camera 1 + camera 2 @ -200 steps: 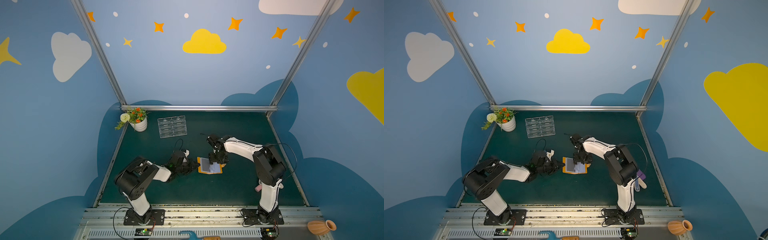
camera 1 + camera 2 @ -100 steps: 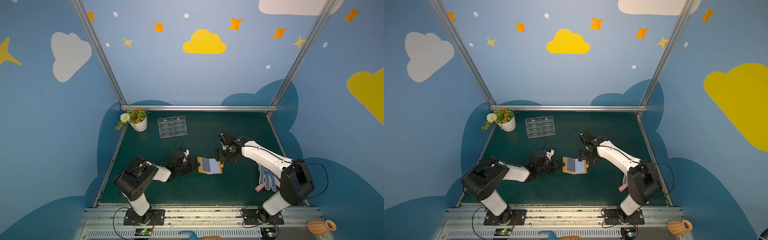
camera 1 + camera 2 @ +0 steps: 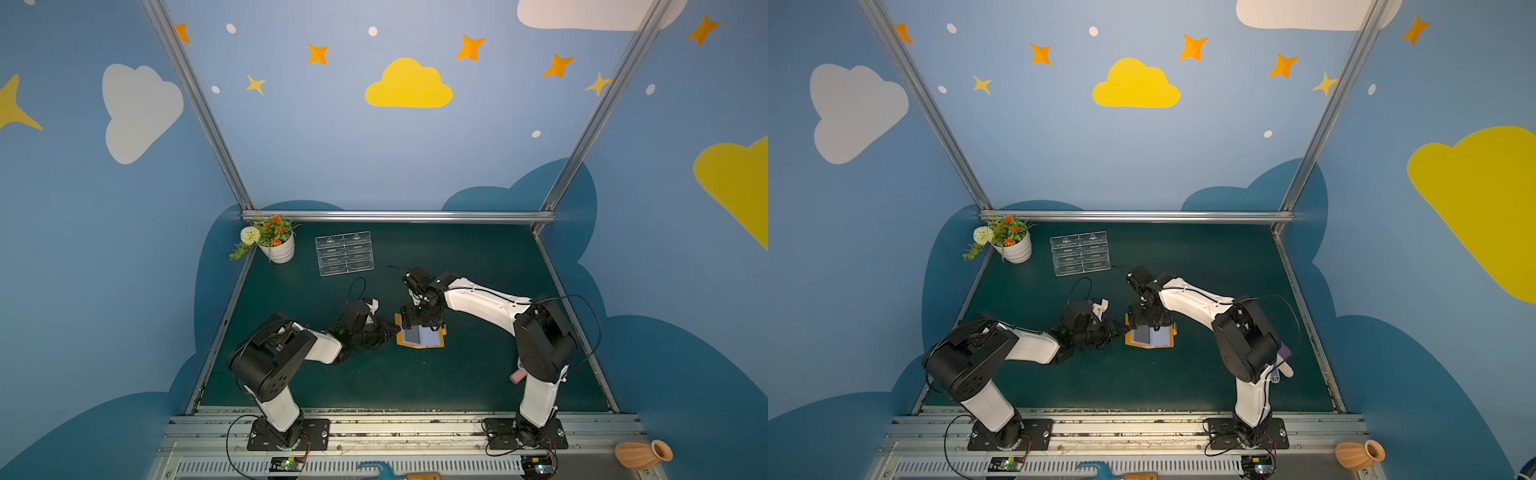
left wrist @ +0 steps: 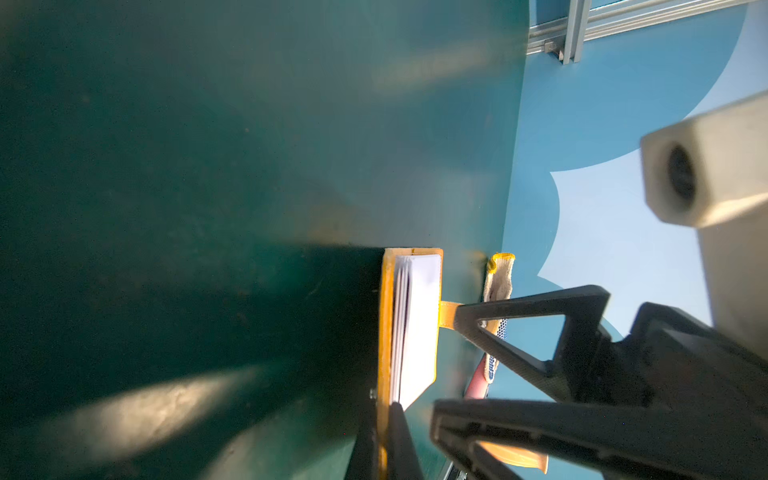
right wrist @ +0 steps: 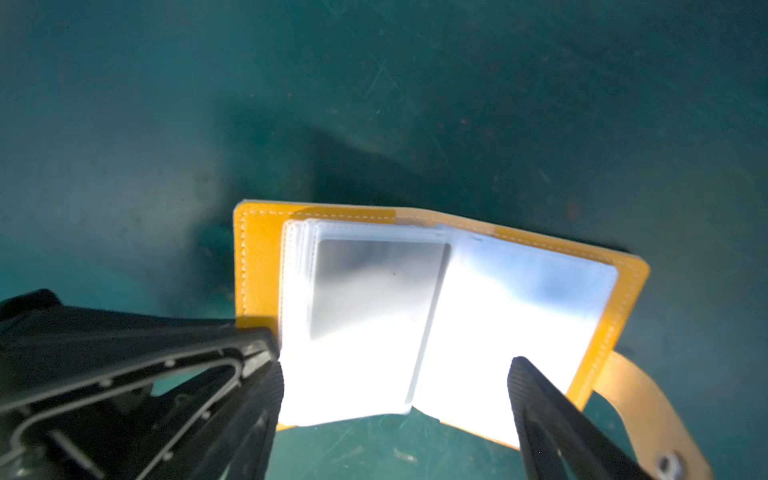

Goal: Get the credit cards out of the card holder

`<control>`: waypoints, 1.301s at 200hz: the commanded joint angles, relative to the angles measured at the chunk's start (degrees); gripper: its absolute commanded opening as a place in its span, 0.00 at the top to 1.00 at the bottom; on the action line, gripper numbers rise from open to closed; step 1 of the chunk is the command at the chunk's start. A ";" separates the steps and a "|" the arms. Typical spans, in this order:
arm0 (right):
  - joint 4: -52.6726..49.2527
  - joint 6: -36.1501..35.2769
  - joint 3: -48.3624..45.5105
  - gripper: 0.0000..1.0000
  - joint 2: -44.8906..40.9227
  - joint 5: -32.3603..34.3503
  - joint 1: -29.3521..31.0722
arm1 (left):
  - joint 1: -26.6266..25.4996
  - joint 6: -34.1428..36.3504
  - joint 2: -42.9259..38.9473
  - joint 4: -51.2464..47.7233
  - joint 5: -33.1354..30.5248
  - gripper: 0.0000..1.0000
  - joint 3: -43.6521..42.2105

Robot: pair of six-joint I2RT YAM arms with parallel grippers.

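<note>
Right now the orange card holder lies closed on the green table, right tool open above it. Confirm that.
Wrong: the card holder lies open, not closed, its clear sleeve pages spread; the right wrist view shows it. The right tool is indeed open above it.

Standing in the far left corner of the green table (image 3: 415, 386): white ribbed flower pot (image 3: 277, 250) with orange and white blooms. Just beside it, not touching: clear acrylic tiered stand (image 3: 344, 253). Off the table's near right corner, on its side: terracotta vase (image 3: 642, 455). At the front edge, partly cropped: blue-handled tool (image 3: 376, 471). Near the table's right edge: knit glove (image 4: 498, 282) with yellow cuff.
</note>
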 commanded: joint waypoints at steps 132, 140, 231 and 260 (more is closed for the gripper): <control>-1.05 -0.15 0.71 0.19 3.27 0.56 0.38 | 0.23 0.84 -0.78 0.36 -0.10 0.96 -0.19; -1.14 -0.02 0.53 0.19 3.11 0.73 0.35 | 0.23 0.80 -0.75 0.29 -0.01 0.96 -0.21; -0.33 -0.19 -0.91 0.20 0.52 0.27 -0.60 | 0.27 0.89 -0.24 0.29 -0.15 0.96 -0.19; 1.30 0.07 -1.60 0.17 -1.15 -0.96 -0.61 | 0.32 0.99 -0.34 0.25 -0.11 0.96 -0.10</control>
